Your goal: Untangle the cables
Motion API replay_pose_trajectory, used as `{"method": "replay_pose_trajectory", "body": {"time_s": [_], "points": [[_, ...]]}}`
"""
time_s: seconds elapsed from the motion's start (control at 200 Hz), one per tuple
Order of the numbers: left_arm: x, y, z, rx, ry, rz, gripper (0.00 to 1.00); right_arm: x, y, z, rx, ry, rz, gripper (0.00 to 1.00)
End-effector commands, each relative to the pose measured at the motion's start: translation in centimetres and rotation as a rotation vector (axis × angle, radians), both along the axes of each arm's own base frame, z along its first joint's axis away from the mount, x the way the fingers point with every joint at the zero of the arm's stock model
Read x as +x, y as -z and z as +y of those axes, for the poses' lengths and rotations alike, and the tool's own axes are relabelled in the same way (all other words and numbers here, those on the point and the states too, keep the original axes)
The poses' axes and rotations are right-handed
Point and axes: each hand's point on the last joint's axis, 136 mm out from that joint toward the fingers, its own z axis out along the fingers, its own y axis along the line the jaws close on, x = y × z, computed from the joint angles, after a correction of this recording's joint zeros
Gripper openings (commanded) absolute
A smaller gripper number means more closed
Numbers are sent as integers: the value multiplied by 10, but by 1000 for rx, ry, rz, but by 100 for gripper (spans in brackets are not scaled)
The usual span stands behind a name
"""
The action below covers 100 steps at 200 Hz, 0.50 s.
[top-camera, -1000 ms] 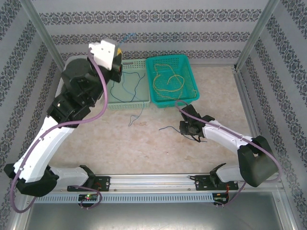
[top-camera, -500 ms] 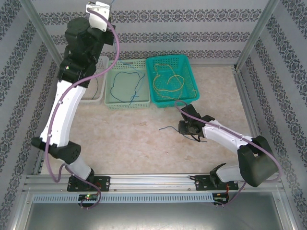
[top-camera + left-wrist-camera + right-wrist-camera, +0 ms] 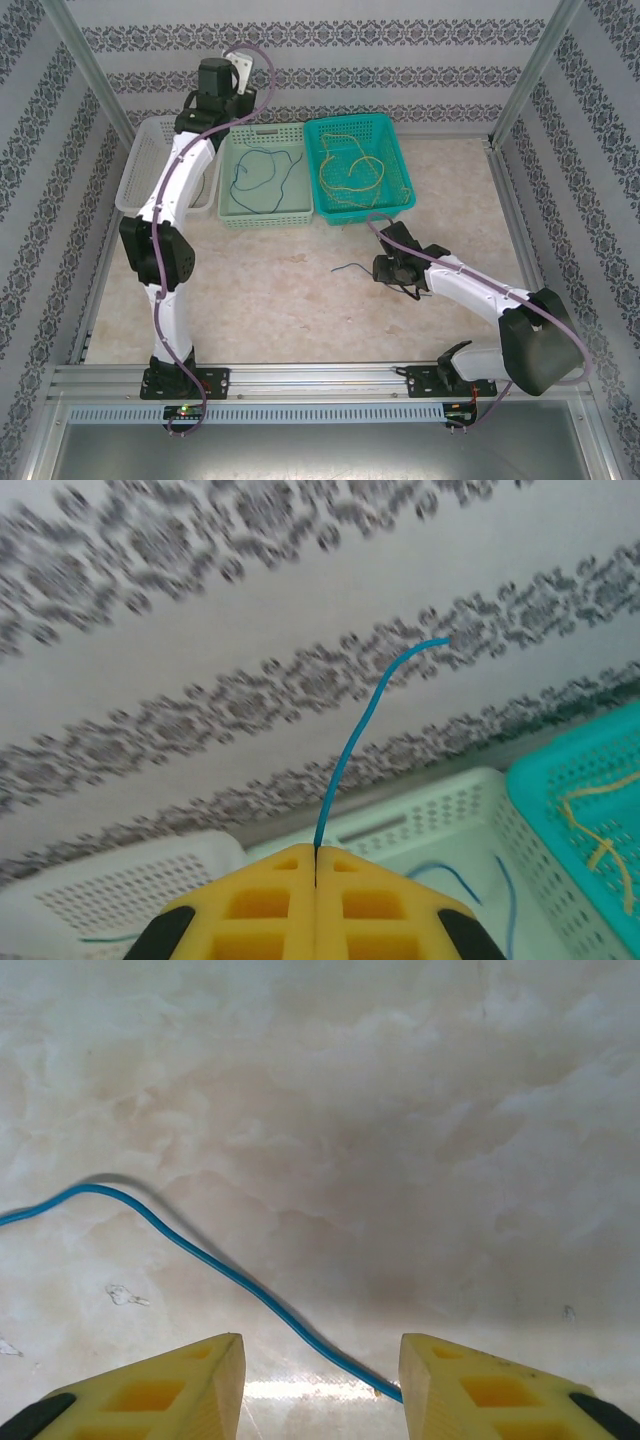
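Over the last second the left arm (image 3: 165, 230) has swung down and back, and the tail of the long blue wire (image 3: 262, 170), which trailed onto the table (image 3: 300, 310), now lies inside the green basket (image 3: 265, 222). The right jaws have spread.

The left gripper (image 3: 316, 865) is near the back wall above the baskets. Its fingers are clamped together on that wire's end, which pokes up between them, while the rest loops in the green basket. The white basket (image 3: 135, 175) beside it is mostly hidden by the arm, so I cannot tell what it holds. Next right, the yellow wire (image 3: 350, 170) sits coiled alone in the teal basket (image 3: 400, 205). In front of it a short blue wire (image 3: 240, 1280) lies loose on the table, running between the parted fingers of the right gripper (image 3: 320, 1345), which grips nothing.

Yellow and blue look separated and sorted. What seems left is releasing the long wire and dealing with the short one.
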Motion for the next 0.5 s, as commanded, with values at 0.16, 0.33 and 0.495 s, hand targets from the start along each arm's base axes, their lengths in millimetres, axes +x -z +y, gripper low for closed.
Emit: {"method": "replay_pose_trajectory", "body": {"time_s": [0.16,0.33,0.495], "points": [[-21,93,-9,-191,-43,250,12,-12,6,-2,-15,0,51,50],[-34,140,-14,-243,-60,383,36,-12,8,1,-13,-7,65,52],[-52,169,-26,-237,-50,458,51,-11,9,0,-19,-5,61,53]]}}
